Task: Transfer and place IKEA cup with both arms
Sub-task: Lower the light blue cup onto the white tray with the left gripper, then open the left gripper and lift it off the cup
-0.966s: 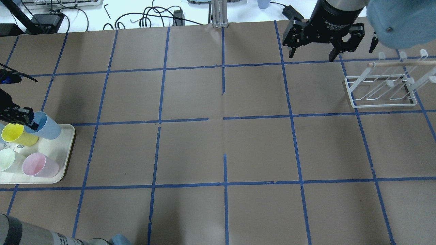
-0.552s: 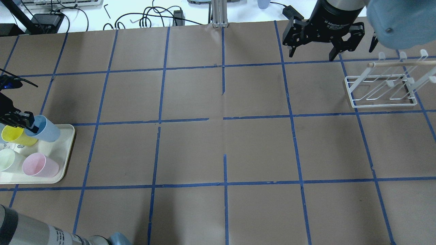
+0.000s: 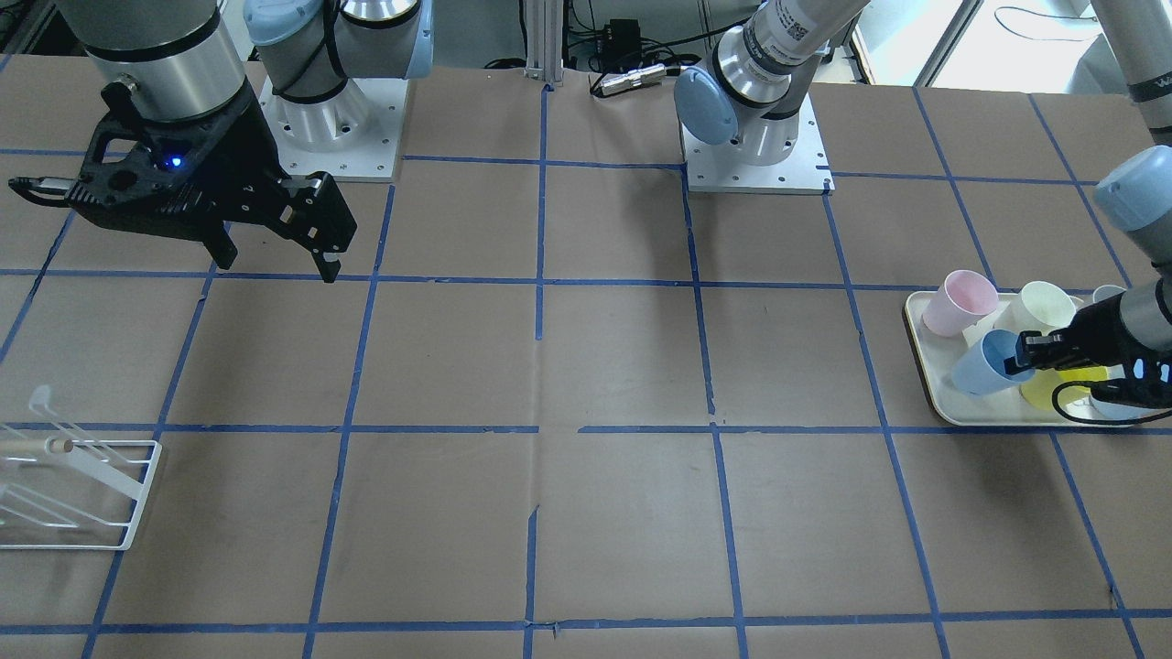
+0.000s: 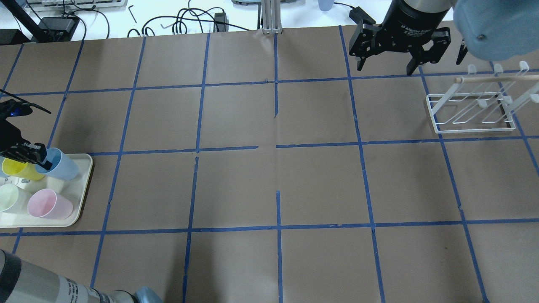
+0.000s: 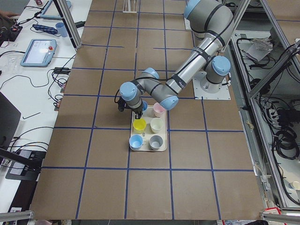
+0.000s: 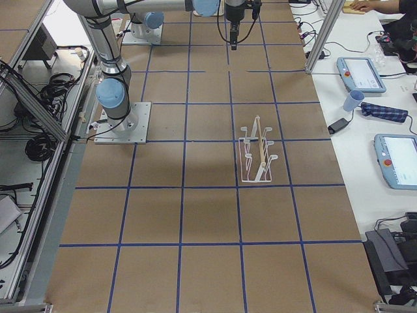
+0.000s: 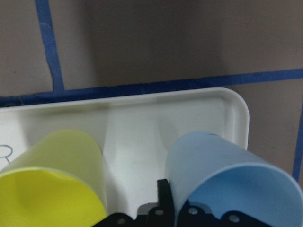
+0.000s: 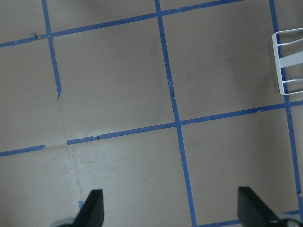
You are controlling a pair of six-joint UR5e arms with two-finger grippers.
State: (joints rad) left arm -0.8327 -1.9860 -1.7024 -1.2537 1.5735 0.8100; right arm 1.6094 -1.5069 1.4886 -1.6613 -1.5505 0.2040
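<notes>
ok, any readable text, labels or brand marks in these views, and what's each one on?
"2F Adaptive": on the body of the right gripper, overhead view; the word after it is too blurred to read.
Printed strip on the left arm: too small to read.
Grey mark on the tray floor: unreadable.
IKEA cup, held by the left gripper: no print visible.

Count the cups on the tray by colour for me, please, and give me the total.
Blue: 2 (IKEA cup, blue twin)
Yellow cup: 1
Pink cup: 1
Pale green cup: 1
Grey cup: 1
Total: 6 cups
</notes>
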